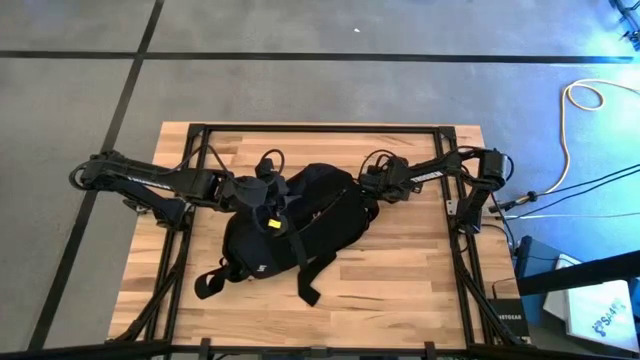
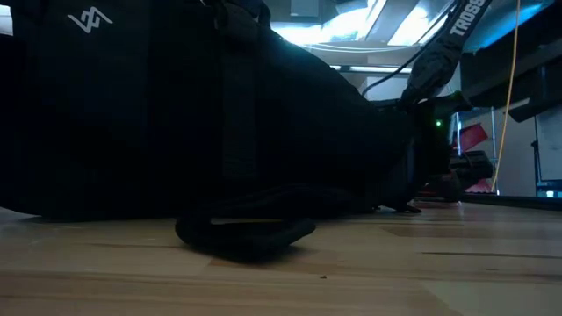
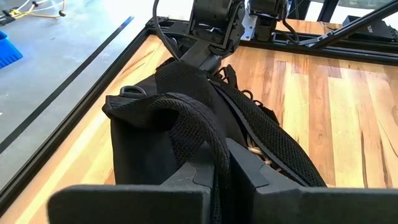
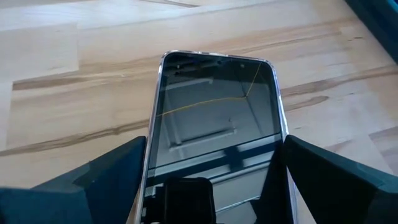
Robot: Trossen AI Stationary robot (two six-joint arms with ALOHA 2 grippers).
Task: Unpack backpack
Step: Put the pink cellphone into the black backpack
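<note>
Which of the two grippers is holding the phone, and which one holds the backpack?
The right gripper holds the phone between its wide-set fingers, above the wooden table. The left gripper is shut on a mesh strap of the backpack.

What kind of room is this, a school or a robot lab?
Probably a robot lab or workshop: a wooden table in a black metal frame stands on a grey concrete floor with taped lines, cables trail across it, and two robot arms work on a backpack.
</note>
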